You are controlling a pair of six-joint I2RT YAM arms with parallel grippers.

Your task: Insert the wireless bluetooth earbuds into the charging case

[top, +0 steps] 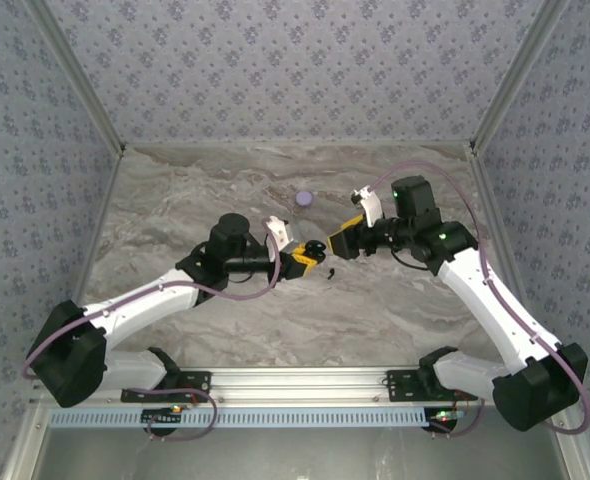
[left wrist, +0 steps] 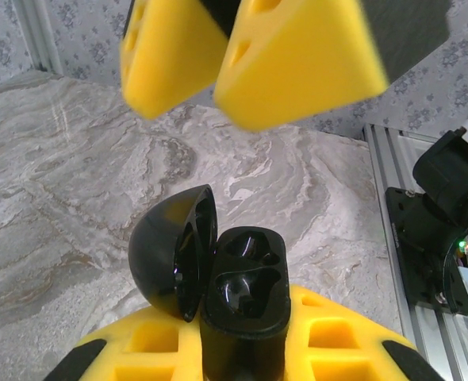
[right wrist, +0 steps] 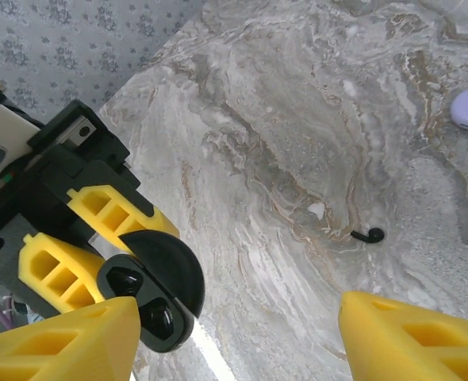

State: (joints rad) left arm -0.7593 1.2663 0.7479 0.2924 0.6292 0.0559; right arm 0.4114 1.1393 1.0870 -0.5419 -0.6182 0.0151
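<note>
- Right wrist view: a black earbud [right wrist: 369, 235] lies flat on the table [right wrist: 297, 103], ahead of the right jaws; these stand wide apart with nothing between their yellow fingers [right wrist: 424, 337]; the bud's long axis, stem to head, runs roughly along the line from one finger to the other, so a close at this angle would probably meet its ends rather than its flanks.
- Top external view: the same earbud [top: 330, 270] rests just on the near side of the spot where the two arms meet, a little left of the right jaws and a little right of the left jaws; both are close, but only the right pair is free.
- Left wrist view: the left jaws are clamped on the black charging case [left wrist: 242, 298], its lid [left wrist: 174, 254] swung open; the right arm's yellow fingers [left wrist: 297, 55] hang just beyond it; whether either well is filled cannot be told.
- Other items: a lavender disc [top: 303, 199] sits well apart on the far side; a small pale piece [right wrist: 316, 209] lies near the earbud, too small to identify.
- Judged requirement: the right jaws must come down and nearward onto the bud.
</note>
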